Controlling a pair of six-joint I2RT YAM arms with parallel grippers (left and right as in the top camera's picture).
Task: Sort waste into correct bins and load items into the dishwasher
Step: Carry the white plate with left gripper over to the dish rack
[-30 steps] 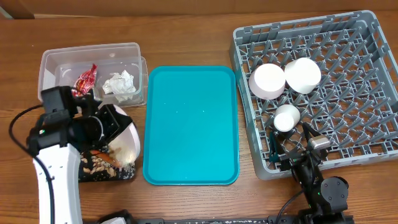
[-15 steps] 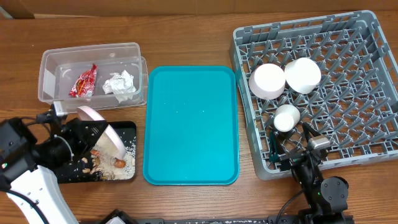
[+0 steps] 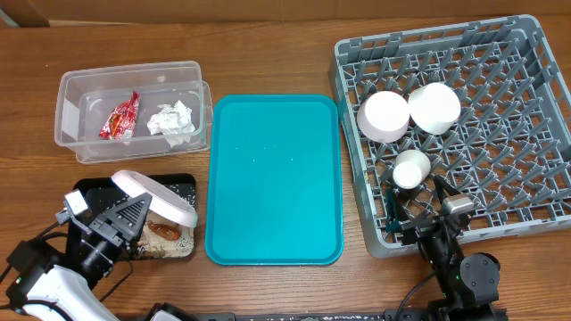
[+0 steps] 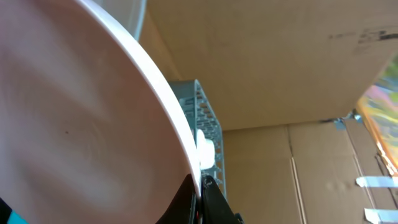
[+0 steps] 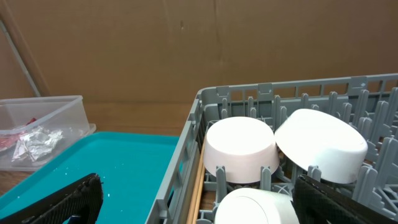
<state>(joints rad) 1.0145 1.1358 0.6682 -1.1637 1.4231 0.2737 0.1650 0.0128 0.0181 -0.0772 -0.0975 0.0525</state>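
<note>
My left gripper (image 3: 132, 212) is shut on the rim of a pale pink bowl (image 3: 153, 196) and holds it tilted above the black tray (image 3: 89, 189). In the left wrist view the bowl (image 4: 81, 124) fills the left half of the frame, with its rim pinched between my jaws (image 4: 200, 198). Tan food scraps and an orange carrot piece (image 3: 164, 231) lie in the black tray. The clear tub (image 3: 71, 89) holds the red wrapper (image 3: 118, 117) and the white napkin (image 3: 172, 121). My right gripper (image 5: 199, 208) is open and empty at the grey dish rack's (image 3: 500, 71) front left corner.
The teal tray (image 3: 274, 178) lies between the bins and the rack. Two upturned white bowls (image 3: 384, 116) (image 3: 434, 107) and a small white cup (image 3: 411, 168) sit in the rack. The wooden tabletop shows through along the rack's left wall.
My left arm has pulled back toward the table's front left with the bowl, which has turned from steeply tipped to flatter. Scraps now lie in the black tray. The right arm has not moved.
</note>
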